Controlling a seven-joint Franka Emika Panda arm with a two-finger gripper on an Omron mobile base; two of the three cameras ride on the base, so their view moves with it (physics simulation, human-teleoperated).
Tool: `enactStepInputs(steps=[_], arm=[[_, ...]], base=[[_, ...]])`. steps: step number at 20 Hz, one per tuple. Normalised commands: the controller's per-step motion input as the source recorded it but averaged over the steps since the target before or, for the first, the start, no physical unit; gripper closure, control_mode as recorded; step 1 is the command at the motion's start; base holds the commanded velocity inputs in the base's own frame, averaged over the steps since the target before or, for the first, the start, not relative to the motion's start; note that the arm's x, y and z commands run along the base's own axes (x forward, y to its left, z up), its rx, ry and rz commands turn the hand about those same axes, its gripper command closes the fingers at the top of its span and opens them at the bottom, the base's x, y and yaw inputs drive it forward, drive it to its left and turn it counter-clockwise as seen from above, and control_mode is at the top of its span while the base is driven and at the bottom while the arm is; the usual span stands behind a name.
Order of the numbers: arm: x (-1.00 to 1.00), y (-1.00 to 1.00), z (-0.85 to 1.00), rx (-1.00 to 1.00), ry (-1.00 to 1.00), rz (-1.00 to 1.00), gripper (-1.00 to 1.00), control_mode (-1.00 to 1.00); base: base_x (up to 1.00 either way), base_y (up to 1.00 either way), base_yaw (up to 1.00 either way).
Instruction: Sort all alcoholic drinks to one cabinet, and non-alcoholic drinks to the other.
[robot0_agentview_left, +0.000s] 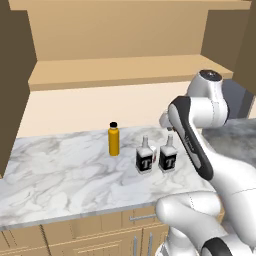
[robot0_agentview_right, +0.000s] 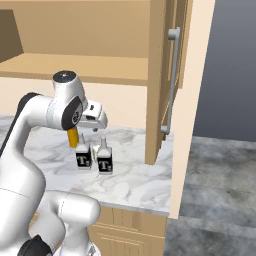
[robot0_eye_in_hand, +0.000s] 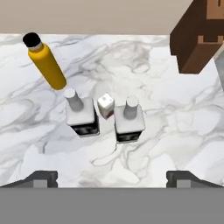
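Note:
Two alcoholic drinks, pale square bottles with black "T" labels, stand side by side on the marble counter (robot0_agentview_left: 60, 165): one (robot0_agentview_left: 145, 157) (robot0_agentview_right: 83, 155) (robot0_eye_in_hand: 81, 113) on the left and one (robot0_agentview_left: 168, 156) (robot0_agentview_right: 104, 159) (robot0_eye_in_hand: 129, 120) on the right. The non-alcoholic drink, an orange bottle with a black cap (robot0_agentview_left: 114, 140) (robot0_eye_in_hand: 46, 63), stands just behind them to the left. My gripper (robot0_agentview_left: 167, 127) (robot0_agentview_right: 92, 126) (robot0_eye_in_hand: 112, 179) hovers above the two "T" bottles, open, with nothing between its fingertips. The wide cabinet's shelf (robot0_agentview_left: 125, 70) runs above; the narrow cabinet's door (robot0_agentview_right: 172, 80) with a grey bar handle stands open at the right.
A small white cube (robot0_eye_in_hand: 105, 105) lies on the counter between the two "T" bottles. A dark brown knife block stands to the right of the hand. The counter ends at the right by the narrow cabinet, with grey floor (robot0_agentview_right: 220, 190) beyond.

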Motion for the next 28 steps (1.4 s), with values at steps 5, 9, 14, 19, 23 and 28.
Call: enactStepInputs(steps=[5,9,14,19,23,28], arm=[[-0.1,-0.06,-0.13,-0.01,-0.04,0.0,-1.0,-1.0],[-0.09,-0.08,-0.14,0.0,-0.04,0.0,-1.0,-1.0],[-0.05,-0.07,-0.16,0.0,-0.04,0.0,-1.0,-1.0],[-0.04,-0.04,-0.16,0.0,-0.05,0.01,-1.0,-1.0],[-0.07,-0.05,-0.13,0.0,-0.08,0.01,-1.0,-1.0],[-0.06,-0.04,-0.15,-0.01,-0.11,0.01,-1.0,-1.0]], base=[[0.0,0.0,0.0],[0.0,0.0,0.0],[0.0,0.0,0.0],[0.0,0.0,0.0],[0.0,0.0,0.0],[0.0,0.0,0.0]])
